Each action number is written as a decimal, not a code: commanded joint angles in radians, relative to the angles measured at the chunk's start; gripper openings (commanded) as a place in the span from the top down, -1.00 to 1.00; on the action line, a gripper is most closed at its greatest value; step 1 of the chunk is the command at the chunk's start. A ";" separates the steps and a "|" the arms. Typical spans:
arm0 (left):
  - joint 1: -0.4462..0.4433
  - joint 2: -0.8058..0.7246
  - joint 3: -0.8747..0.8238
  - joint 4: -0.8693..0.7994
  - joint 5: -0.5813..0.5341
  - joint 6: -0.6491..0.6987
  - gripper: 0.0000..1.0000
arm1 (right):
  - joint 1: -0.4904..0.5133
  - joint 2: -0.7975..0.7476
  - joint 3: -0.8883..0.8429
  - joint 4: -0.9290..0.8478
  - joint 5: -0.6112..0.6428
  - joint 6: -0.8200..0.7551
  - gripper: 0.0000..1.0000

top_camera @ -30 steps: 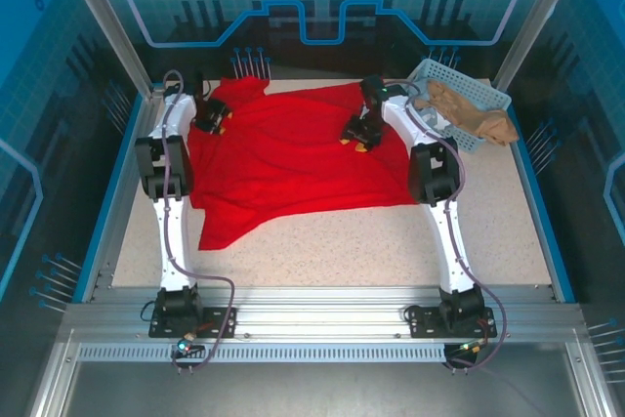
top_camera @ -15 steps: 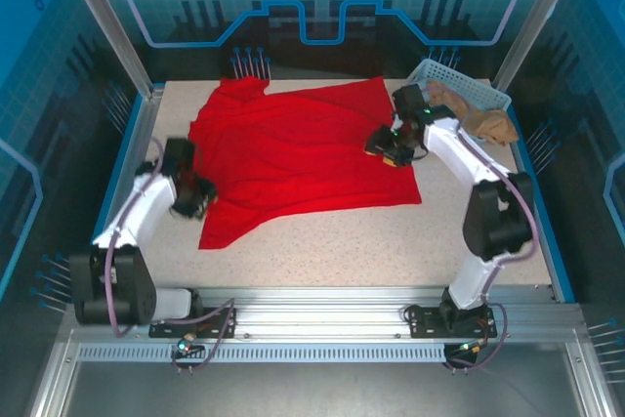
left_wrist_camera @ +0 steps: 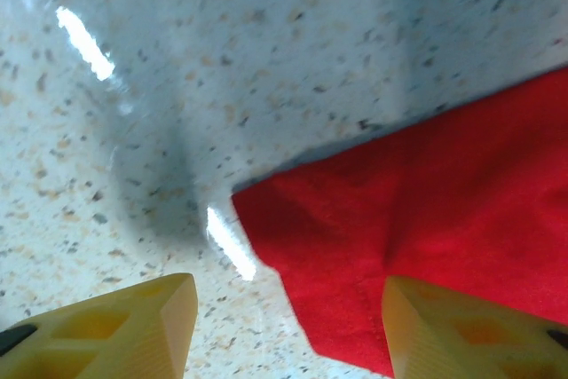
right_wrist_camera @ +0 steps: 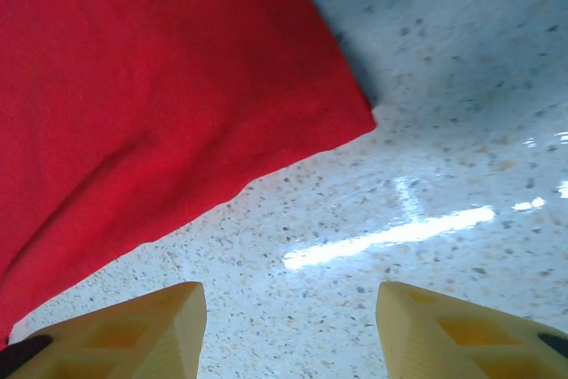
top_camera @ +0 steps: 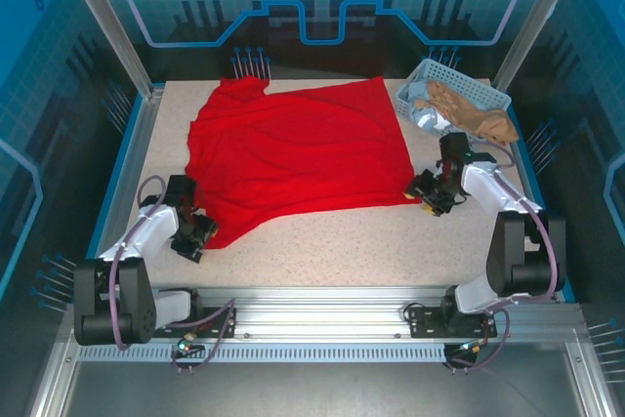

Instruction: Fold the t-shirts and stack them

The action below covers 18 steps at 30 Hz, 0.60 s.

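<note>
The red t-shirt (top_camera: 293, 158) lies spread over the far half of the table (top_camera: 342, 251), its far-left sleeve bunched up and hard to read. Down at the shirt's near-left corner hangs the left gripper (top_camera: 198, 232), yellow fingers (left_wrist_camera: 124, 326) parted and empty. The red corner reaches in beside one finger, though whether cloth touches it cannot be told, as the frame edge cuts the fingers off. By the near-right corner sits the right gripper (top_camera: 427, 194), jaws likewise apart over bare table, holding nothing. The pale blue basket (top_camera: 435, 72) holds crumpled tan and pale cloth, too jumbled to name.
</note>
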 commanded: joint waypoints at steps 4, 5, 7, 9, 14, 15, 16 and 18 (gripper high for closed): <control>0.048 0.040 -0.007 0.104 -0.018 0.079 0.05 | -0.044 -0.038 -0.039 0.011 -0.036 -0.046 -0.08; 0.054 0.062 -0.014 0.140 -0.001 0.094 0.08 | -0.044 -0.039 -0.038 0.011 -0.035 -0.045 -0.08; 0.059 0.146 -0.006 0.189 0.038 0.113 0.26 | -0.044 -0.035 -0.041 0.011 -0.028 -0.037 -0.08; 0.058 0.195 -0.001 0.215 0.065 0.114 0.61 | -0.048 -0.024 -0.037 0.010 -0.008 -0.021 -0.08; 0.058 0.062 -0.004 0.126 -0.009 0.061 1.00 | -0.055 0.055 0.000 0.056 0.031 0.035 0.04; 0.058 0.005 -0.004 0.101 -0.017 0.046 1.00 | -0.055 0.086 0.016 0.070 0.035 0.047 0.12; 0.058 -0.047 -0.007 0.077 -0.016 0.028 1.00 | -0.055 0.114 0.033 0.084 0.036 0.057 0.19; 0.056 -0.115 -0.003 0.035 -0.009 0.007 1.00 | -0.053 0.170 0.067 0.084 0.037 0.073 0.27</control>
